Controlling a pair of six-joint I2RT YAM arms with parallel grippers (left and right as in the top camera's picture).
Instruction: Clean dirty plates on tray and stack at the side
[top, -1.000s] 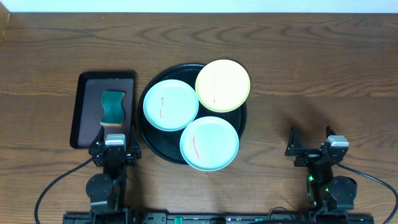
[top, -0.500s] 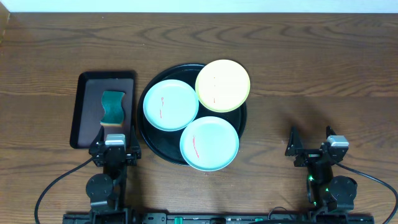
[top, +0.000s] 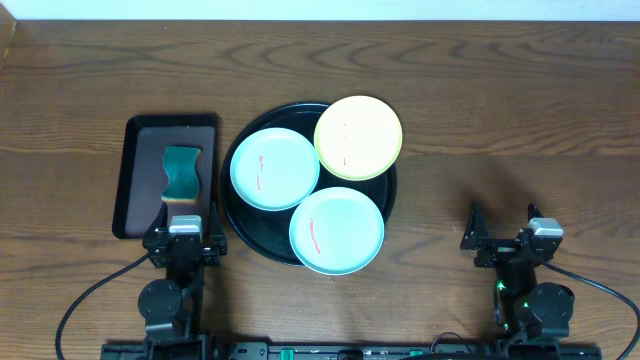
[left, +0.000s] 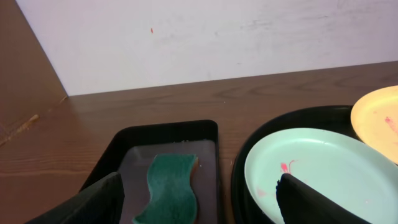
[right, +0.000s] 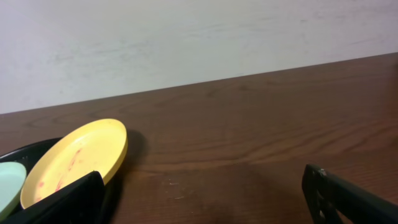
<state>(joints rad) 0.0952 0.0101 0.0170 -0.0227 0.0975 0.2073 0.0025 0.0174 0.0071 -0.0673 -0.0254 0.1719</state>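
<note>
The wooden tabletop (top: 500, 120) carries a round black tray (top: 243, 228) at its middle. A smaller rectangular tray (top: 140, 170) lies just to the left of it.

All three plates sit on the round tray, each marked with thin red smears. One blue-green plate (top: 275, 168) is on the left, another blue-green plate (top: 336, 230) is nearest the robot, and the yellow plate (top: 358, 137) is at the far right, jutting over the rim. A green sponge (top: 182, 173) lies in the rectangular tray.

The left claw (top: 184, 232) waits at the near end of that tray, spread wide and empty. The right claw (top: 500, 228) is also fully spread and empty, over bare wood well to the right.

No cleaning seems to have begun. The left claw should probably take the sponge first, closing across its narrow waist and gripping high enough that the underside can wipe flat. The right claw could steady a plate's rim.
</note>
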